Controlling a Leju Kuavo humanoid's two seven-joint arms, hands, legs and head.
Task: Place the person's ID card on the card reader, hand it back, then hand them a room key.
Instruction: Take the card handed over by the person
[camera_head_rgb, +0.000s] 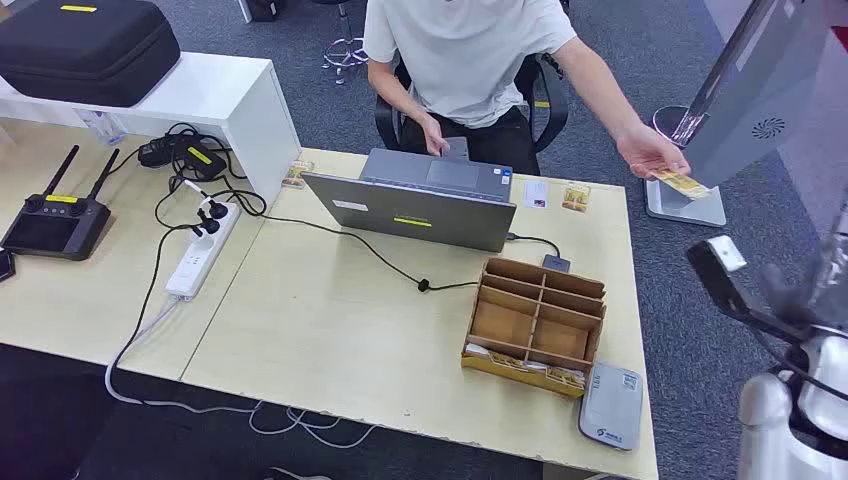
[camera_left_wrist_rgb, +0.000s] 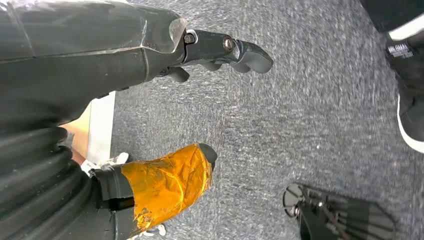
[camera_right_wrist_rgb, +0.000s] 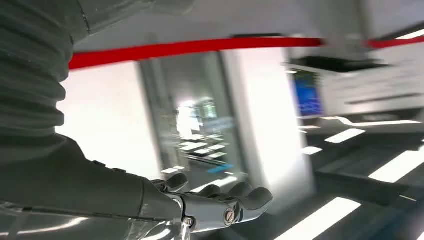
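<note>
We see the person's hand (camera_head_rgb: 648, 152) holding the ID card (camera_head_rgb: 681, 182) out past the worktop (camera_head_rgb: 330, 330) edge. The cardboard organizer (camera_head_rgb: 535, 325) holds cards in its front slot; the card reader (camera_head_rgb: 610, 406) lies beside it. Our left hand (camera_left_wrist_rgb: 165, 125) and right hand (camera_right_wrist_rgb: 220, 202) are spread, holding nothing.

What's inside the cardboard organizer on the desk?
The organizer has mostly bare compartments; cards stand in its front slot. The back cells' floors are hidden by the dividers.
</note>
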